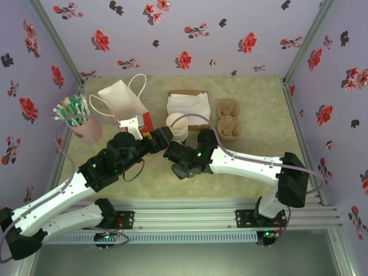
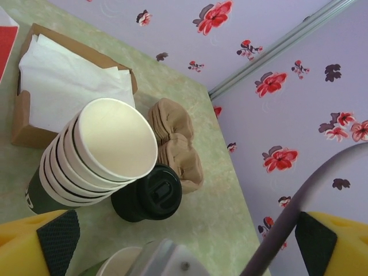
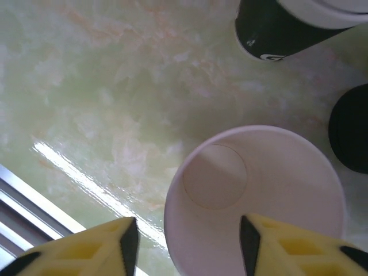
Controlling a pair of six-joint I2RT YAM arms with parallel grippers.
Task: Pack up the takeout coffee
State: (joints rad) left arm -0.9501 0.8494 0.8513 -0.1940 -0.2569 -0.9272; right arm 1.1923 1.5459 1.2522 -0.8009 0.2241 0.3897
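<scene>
From above, both arms reach in to mid-table, with the left gripper (image 1: 156, 138) and right gripper (image 1: 173, 154) beside the cup stack (image 1: 177, 127). In the left wrist view the jaws are spread wide and empty. In the right wrist view the jaws are partly open and grip nothing. One finger is over the mouth of the upright, lidless coffee cup (image 3: 259, 190) and the other is outside it.

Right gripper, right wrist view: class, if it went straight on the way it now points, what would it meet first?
Most likely the open paper cup: its near rim lies just ahead of the right gripper, before the table. Depth is hard to judge.
</scene>
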